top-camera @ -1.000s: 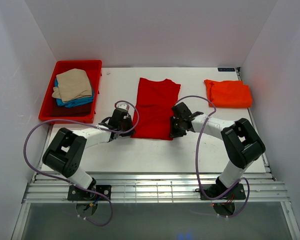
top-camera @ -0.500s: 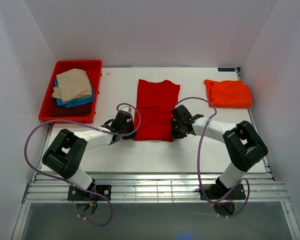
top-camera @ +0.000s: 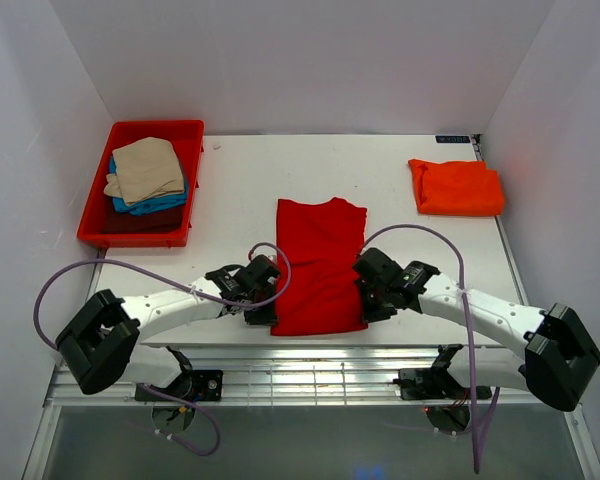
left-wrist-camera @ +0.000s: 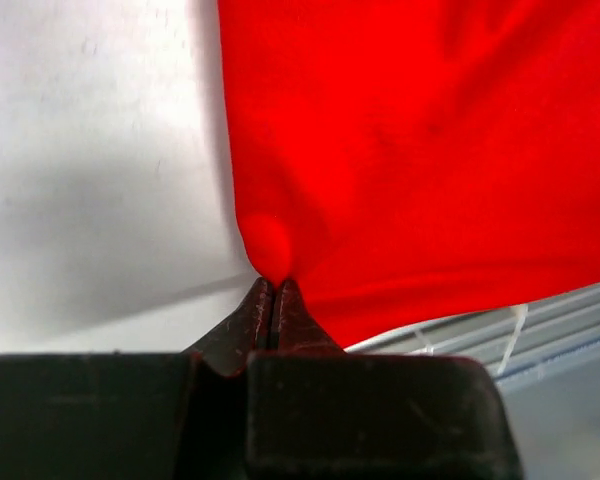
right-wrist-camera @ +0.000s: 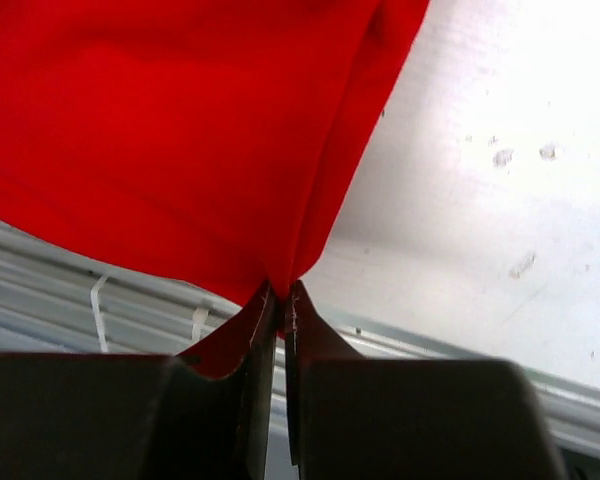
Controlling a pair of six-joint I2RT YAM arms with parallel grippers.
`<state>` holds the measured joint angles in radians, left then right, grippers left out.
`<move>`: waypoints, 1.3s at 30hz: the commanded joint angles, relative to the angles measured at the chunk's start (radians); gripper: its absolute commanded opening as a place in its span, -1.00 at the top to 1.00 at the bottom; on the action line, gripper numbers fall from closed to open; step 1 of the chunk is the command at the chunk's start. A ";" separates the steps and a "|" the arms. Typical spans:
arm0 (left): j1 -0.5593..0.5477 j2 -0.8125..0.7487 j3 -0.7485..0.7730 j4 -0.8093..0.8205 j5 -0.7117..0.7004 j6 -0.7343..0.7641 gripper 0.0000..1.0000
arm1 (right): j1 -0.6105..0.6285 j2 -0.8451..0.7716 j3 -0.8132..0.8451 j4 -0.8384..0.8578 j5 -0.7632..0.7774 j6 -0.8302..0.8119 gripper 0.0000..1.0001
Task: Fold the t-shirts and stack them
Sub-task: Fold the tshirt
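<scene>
- Under both arms, the white flat table (top-camera: pixel 250 170) fills the overhead view. The wrist cameras catch only patches of it, plus the ribbed metal rail along its near edge.
- At the table's middle we see one bright red cloth t-shirt (top-camera: pixel 320 262) lying flat as a narrow strip, its hem at the near edge. Only the wrist views (left-wrist-camera: pixel 420 150) (right-wrist-camera: pixel 180 120) show the hem corners puckered where they are pinched.
- At the far left stands one rigid red plastic tray (top-camera: pixel 156 126), seen from overhead only.
- At the far right lies one orange-red folded t-shirt (top-camera: pixel 458 187), well apart from the bright red one.
- Inside the tray we count three stacked shirts: a beige one (top-camera: pixel 145 168) on top, a blue one (top-camera: pixel 160 203) beneath it, and a dark red one (top-camera: pixel 140 220) at the bottom. That makes five shirts in all.
- We count two grippers. The left gripper (left-wrist-camera: pixel 271 290) has its jaws pressed together on the shirt's left hem corner. The right gripper (right-wrist-camera: pixel 280 295) is clamped the same way on the right corner.
- At the table's far right edge sits a small dark label (top-camera: pixel 452 139). Its writing is too small for us to read.
</scene>
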<state>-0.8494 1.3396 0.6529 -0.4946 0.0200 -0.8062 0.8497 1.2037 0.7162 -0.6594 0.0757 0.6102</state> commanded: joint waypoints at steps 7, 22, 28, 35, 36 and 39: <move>-0.008 -0.074 0.218 -0.197 -0.100 -0.037 1.00 | 0.018 -0.001 0.212 -0.166 0.153 0.046 0.85; 0.122 0.043 0.369 -0.107 -0.316 0.038 1.00 | -0.070 0.292 0.575 -0.161 0.386 -0.107 0.85; 0.164 0.133 0.467 -0.045 -0.279 0.116 1.00 | -0.130 0.344 0.647 -0.146 0.398 -0.185 0.85; 0.193 0.228 0.588 -0.022 -0.264 0.167 1.00 | -0.189 0.401 0.693 -0.100 0.383 -0.250 0.85; 0.203 0.239 0.600 -0.021 -0.261 0.170 1.00 | -0.195 0.410 0.698 -0.097 0.380 -0.254 0.84; 0.230 0.262 0.616 -0.012 -0.255 0.176 1.00 | -0.209 0.439 0.739 -0.092 0.374 -0.276 0.85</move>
<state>-0.6502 1.5982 1.2293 -0.5270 -0.2367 -0.6598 0.6540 1.6253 1.3857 -0.7845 0.4271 0.3801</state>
